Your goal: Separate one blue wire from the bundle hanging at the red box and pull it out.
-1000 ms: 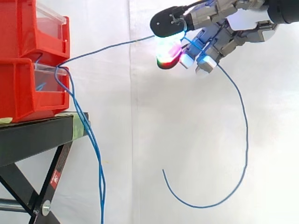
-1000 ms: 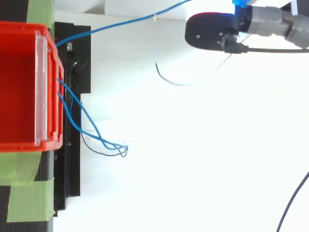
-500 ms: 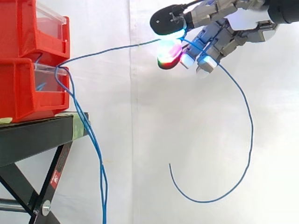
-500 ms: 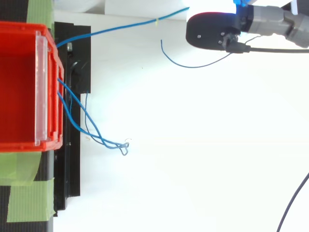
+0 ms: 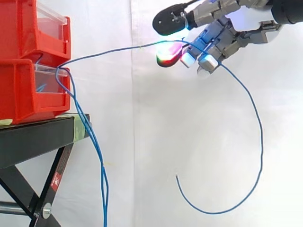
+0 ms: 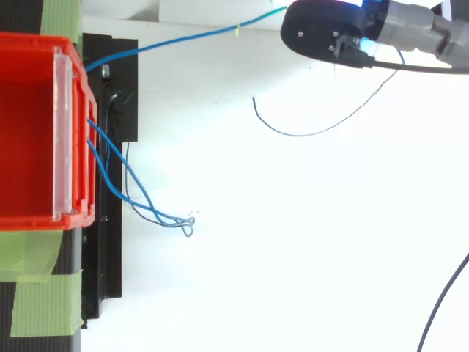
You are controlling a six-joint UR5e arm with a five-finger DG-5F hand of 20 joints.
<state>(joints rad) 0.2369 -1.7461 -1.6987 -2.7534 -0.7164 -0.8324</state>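
Two stacked red boxes (image 5: 23, 97) stand on the black stand at the left. A bundle of blue wires (image 5: 91, 137) hangs from the lower box's front down past the stand. One blue wire (image 5: 113, 49) runs apart from it, stretched from the box up to my hand (image 5: 222, 33) at the upper right. The wire passes between the thumb and the glowing fingertips (image 5: 170, 53), which are curled on it. Past the hand, the wire's tail (image 5: 259, 142) drops in a wide loop to a free end at the lower middle. From above, the hand (image 6: 322, 31) is at the top edge, with the taut wire (image 6: 183, 40) leading to the red box (image 6: 79, 147).
The black stand (image 5: 33, 139) carries the boxes, with green tape (image 6: 37, 293) on its top. A white curtain hangs behind. The remaining wires (image 6: 139, 198) end in a small tangle beside the stand. A dark cable (image 6: 440, 308) crosses the lower right corner of the top view.
The hand has stayed in place with the wire in it. The loose tail has swung right and lower, its free end drifting away from the bundle.
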